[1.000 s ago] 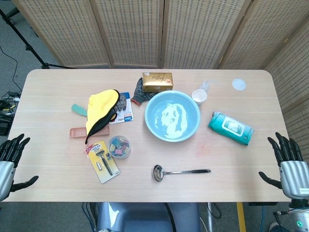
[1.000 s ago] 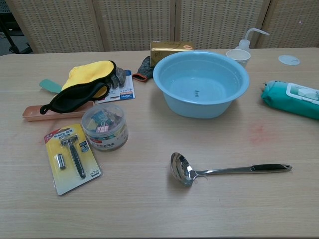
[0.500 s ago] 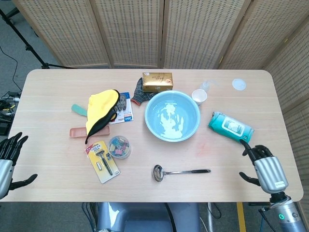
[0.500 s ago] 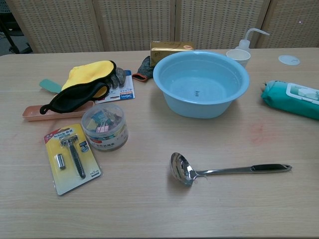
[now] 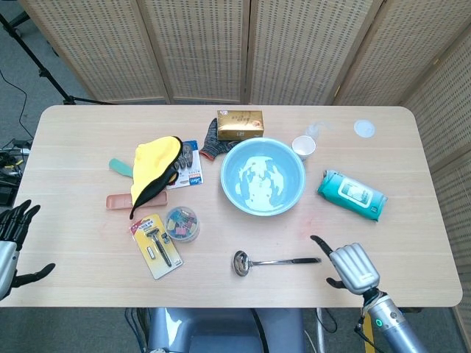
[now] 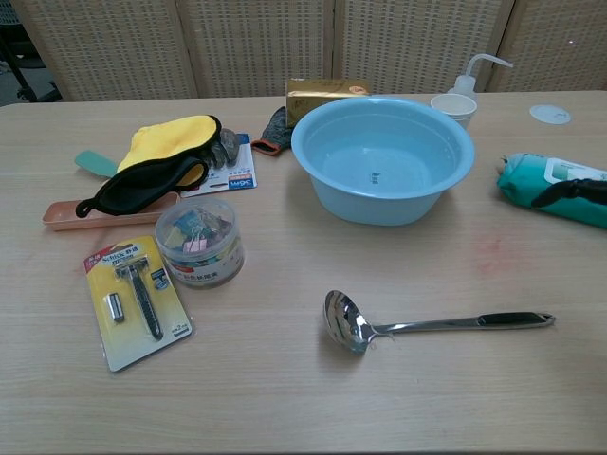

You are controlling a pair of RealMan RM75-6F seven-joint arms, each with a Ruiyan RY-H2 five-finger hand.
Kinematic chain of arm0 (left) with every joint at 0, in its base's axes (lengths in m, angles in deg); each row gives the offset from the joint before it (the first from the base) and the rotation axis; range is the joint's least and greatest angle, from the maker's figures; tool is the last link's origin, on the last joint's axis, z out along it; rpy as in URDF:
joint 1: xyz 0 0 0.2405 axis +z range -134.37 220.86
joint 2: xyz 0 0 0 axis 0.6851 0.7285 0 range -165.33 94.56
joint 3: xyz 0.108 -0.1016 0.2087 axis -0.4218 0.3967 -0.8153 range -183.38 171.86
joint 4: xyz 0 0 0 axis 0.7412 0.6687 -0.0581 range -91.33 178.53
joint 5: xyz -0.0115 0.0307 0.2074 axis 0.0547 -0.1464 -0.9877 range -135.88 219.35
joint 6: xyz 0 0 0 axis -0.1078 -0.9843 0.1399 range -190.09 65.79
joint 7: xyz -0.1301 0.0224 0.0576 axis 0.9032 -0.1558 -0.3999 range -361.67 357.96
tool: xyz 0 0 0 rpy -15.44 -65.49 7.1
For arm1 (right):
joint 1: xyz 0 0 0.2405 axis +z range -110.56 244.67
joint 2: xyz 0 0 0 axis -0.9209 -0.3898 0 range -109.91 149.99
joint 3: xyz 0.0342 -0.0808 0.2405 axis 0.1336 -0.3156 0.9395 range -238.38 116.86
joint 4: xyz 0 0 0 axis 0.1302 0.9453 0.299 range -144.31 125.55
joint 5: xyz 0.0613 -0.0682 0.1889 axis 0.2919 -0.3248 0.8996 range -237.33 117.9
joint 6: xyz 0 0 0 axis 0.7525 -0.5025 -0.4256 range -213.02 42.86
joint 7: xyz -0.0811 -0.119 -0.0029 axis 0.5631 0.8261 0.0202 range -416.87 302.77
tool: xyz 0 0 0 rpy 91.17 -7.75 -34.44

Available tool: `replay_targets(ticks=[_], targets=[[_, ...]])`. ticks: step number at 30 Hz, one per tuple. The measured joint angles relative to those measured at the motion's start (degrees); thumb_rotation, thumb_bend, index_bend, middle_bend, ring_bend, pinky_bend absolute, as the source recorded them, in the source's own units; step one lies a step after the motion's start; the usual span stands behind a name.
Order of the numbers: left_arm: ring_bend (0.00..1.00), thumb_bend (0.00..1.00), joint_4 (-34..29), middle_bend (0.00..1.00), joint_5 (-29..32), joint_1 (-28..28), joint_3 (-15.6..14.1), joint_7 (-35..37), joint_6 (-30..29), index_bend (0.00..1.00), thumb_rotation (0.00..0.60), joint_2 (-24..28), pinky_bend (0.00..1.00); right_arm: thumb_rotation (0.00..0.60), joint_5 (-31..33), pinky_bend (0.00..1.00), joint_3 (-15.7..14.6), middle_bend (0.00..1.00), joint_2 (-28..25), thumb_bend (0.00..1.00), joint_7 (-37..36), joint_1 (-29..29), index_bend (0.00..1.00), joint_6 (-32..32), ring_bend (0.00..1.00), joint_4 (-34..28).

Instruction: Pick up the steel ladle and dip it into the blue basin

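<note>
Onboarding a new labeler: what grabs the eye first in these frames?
The blue basin holding water at the table's centre, with the steel ladle lying flat in front of it, bowl to the left. Next, the right hand, fingers apart, just off the ladle's handle end and not touching it. The yellow cloth left of the basin also stands out.

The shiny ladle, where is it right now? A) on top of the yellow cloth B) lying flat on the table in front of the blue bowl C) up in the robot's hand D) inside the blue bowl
B: the ladle lies flat on the table, on the near side of the blue basin, and the right hand beside its handle end holds nothing.
</note>
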Motion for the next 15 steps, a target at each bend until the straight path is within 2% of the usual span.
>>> replay_targets(ticks=[4, 15], targets=[[0.00, 0.00, 0.0, 0.00, 0.0, 0.1, 0.0, 0.3, -0.1, 0.00, 0.600, 0.1, 0.00, 0.600, 2.7, 1.00, 0.6, 0.97, 2.8, 0.00, 5.1, 1.5, 0.32, 2.6, 0.92, -1.3], [0.00, 0.00, -0.1, 0.00, 0.1, 0.2, 0.1, 0.4, -0.3, 0.00, 0.600, 0.2, 0.00, 0.600, 11.0, 1.00, 2.9, 0.98, 11.6, 0.03, 16.0, 5.0, 0.39, 6.1, 0.93, -1.9]])
